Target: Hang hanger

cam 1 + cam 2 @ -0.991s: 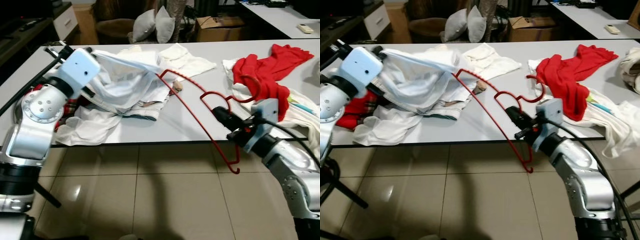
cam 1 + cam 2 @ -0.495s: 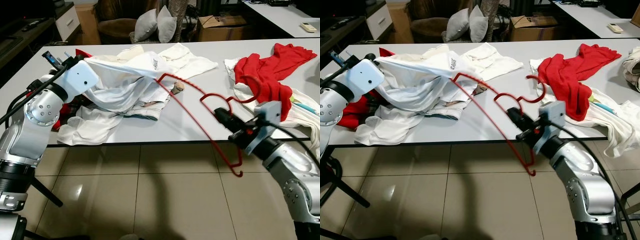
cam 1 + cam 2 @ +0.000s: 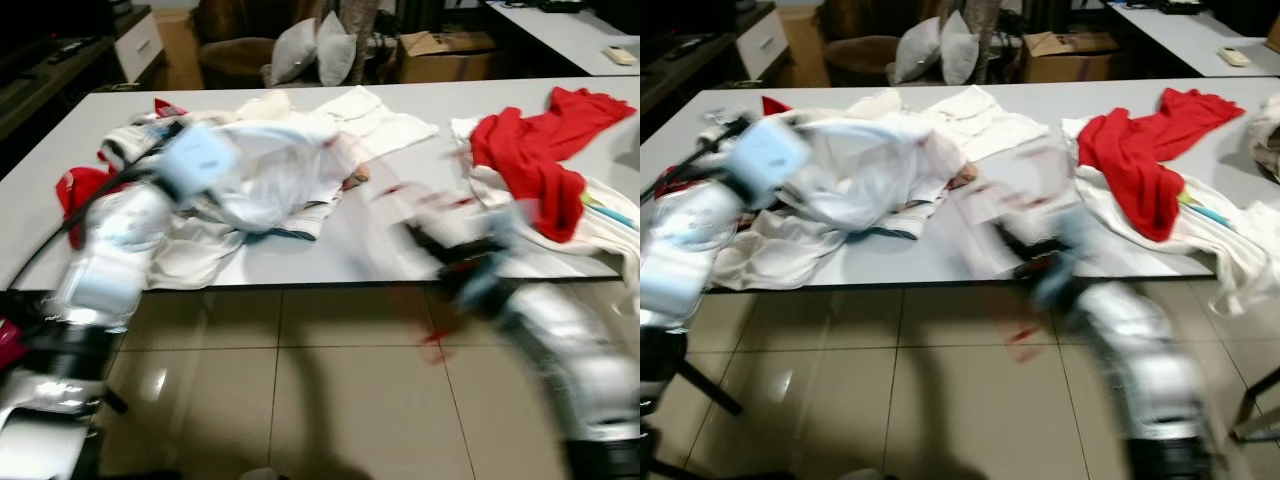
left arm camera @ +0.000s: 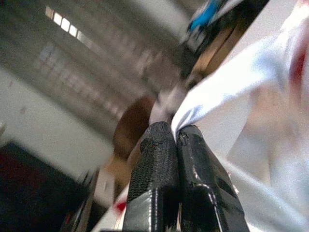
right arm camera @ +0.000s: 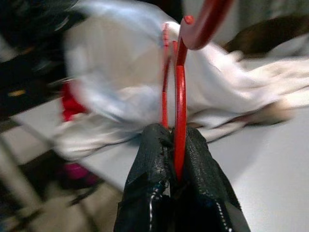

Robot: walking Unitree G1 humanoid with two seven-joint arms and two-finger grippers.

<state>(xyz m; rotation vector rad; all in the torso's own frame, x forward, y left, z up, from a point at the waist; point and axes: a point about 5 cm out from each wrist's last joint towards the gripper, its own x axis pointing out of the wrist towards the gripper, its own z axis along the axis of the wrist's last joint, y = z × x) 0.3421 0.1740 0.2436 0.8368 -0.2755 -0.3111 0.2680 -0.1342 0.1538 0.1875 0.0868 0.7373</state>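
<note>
Right hand (image 5: 174,145) is pinching the thin, stiff, light red hanger (image 5: 180,92) by its wire while left hand (image 4: 174,140) is clamping the soft, floppy white shirt (image 3: 270,165) over the counter (image 3: 350,240).

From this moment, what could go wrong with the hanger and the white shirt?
1. The right gripper pinches only the thin wire of the red hanger, so the hanger may twist or slip.
2. The left gripper holds just a fold of the white shirt; the cloth could pull free.
3. Both arms look blurred, so the hanger may snag on the shirt.
</note>
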